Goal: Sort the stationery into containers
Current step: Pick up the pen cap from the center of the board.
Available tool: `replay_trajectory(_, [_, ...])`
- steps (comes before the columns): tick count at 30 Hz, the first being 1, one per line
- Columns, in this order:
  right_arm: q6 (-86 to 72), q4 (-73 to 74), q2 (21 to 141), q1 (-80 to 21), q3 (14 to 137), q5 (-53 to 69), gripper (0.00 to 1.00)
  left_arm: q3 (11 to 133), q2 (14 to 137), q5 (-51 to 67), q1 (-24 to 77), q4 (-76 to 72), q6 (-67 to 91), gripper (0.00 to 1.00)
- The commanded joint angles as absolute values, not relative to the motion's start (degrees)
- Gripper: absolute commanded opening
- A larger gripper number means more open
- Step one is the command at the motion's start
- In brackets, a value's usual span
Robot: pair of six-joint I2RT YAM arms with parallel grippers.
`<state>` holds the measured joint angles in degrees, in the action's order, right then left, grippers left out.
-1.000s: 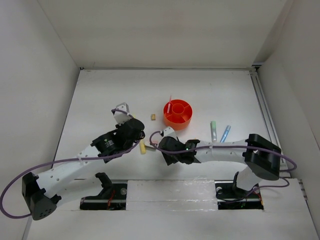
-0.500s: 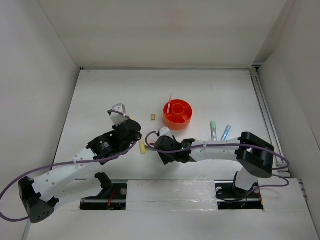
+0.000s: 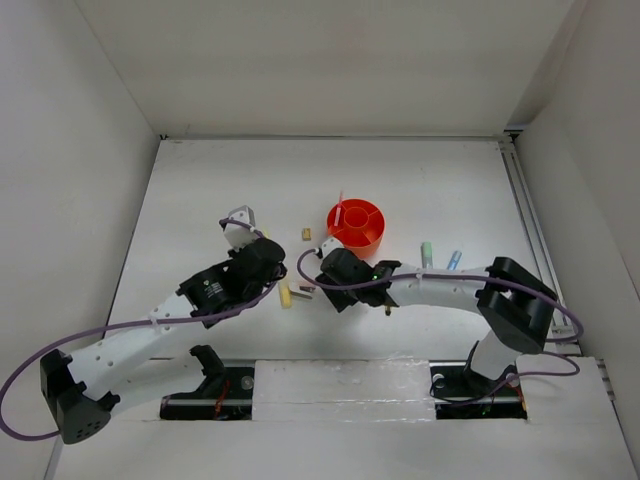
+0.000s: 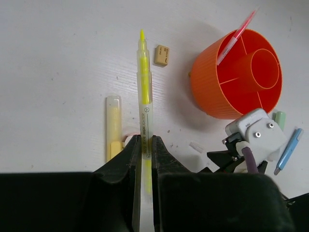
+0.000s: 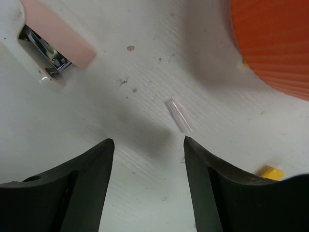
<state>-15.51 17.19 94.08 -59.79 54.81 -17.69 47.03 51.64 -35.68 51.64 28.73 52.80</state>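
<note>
My left gripper [image 4: 144, 142] is shut on a yellow highlighter [image 4: 144, 87], which sticks out forward above the table; the gripper shows in the top view [image 3: 270, 268]. The round orange organiser [image 3: 356, 224] holds a pink pen [image 4: 236, 36] in an outer compartment. My right gripper [image 5: 147, 145] is open and empty, low over the table just near-left of the organiser [image 5: 275, 43]. A pink-white stapler [image 5: 48, 53] lies just to its left. A pale yellow marker [image 4: 114, 125] and a tan block [image 4: 161, 55] lie on the table.
A green marker [image 3: 426, 250] and a blue pen [image 3: 453, 260] lie right of the organiser, near the right arm. A small clear scrap [image 5: 178, 116] lies ahead of my right fingers. White walls close in the table on three sides.
My right gripper has moved away from the near edge, toward the organiser. My left gripper, still holding the highlighter, has shifted only slightly.
</note>
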Motion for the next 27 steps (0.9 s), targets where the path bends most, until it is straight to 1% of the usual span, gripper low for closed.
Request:
replay_trajectory(1, [-7.5, 14.2, 92.3, -58.1, 56.3, -14.1, 0.66, 47.6, 51.5, -35.9, 51.2, 27.2, 52.5, 0.0])
replay_trajectory(6, [-2.7, 10.6, 94.5, -51.1, 56.3, -7.4, 0.66, 47.0, 51.5, -33.7, 51.2, 23.7, 51.1, 0.0])
replay_trajectory(13, [1.2, 7.8, 96.4, -47.2, 57.2, -3.9, 0.66, 45.3, 52.0, -32.6, 51.2, 21.3, 49.3, 0.0])
replay_trajectory(18, [1.8, 7.8, 100.9, -46.0, 59.2, -0.1, 0.66, 44.7, 52.0, -32.6, 51.2, 21.3, 49.3, 0.0])
replay_trajectory(21, [1.2, 7.8, 102.2, -46.0, 59.2, 0.4, 0.61, 44.7, 51.5, -32.6, 51.2, 21.3, 49.3, 0.0])
replay_trajectory(27, [-1.2, 8.3, 102.2, -46.5, 58.6, -1.2, 0.56, 44.2, 50.8, -32.6, 51.2, 21.8, 49.3, 0.0])
